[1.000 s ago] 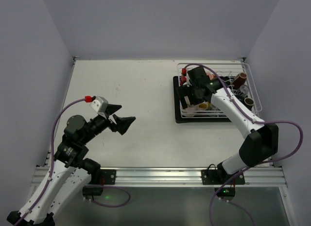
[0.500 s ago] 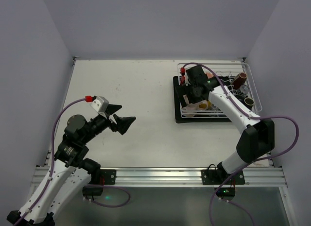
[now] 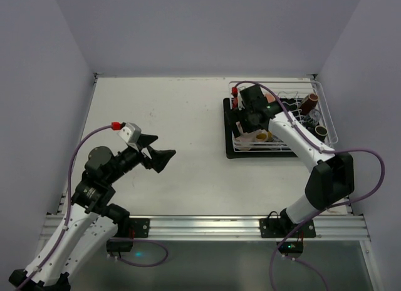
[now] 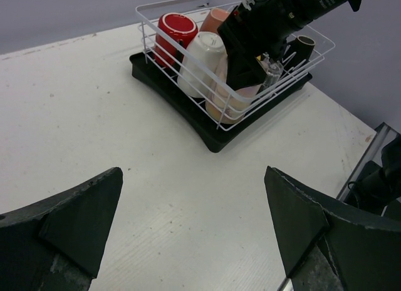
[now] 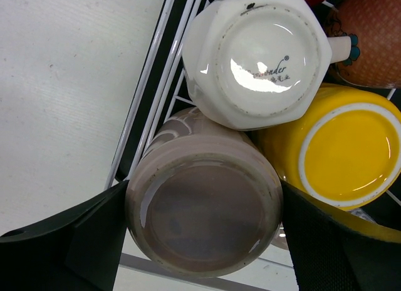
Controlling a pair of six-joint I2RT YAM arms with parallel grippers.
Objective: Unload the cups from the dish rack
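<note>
The white wire dish rack (image 3: 326,116) stands on a black tray (image 3: 228,147) at the far right of the table. My right gripper (image 3: 248,124) is down in the rack's near-left corner. In the right wrist view it (image 5: 203,223) is open, one finger on each side of an upturned pinkish-brown cup (image 5: 203,216). A white cup (image 5: 257,53) and a yellow cup (image 5: 341,150) lie against it. A red cup (image 4: 175,31) is at the rack's far left. Two dark brown cups (image 3: 309,104) stand at the right. My left gripper (image 3: 160,150) is open and empty above the table.
The rack and tray also show in the left wrist view (image 4: 188,100), with the right arm (image 4: 282,19) reaching over them. An orange patterned cup (image 5: 369,34) lies behind the yellow one. The enclosure's walls stand close behind and right of the rack.
My right gripper has shifted a little farther into the rack over the near-left cups. The left arm has barely moved.
</note>
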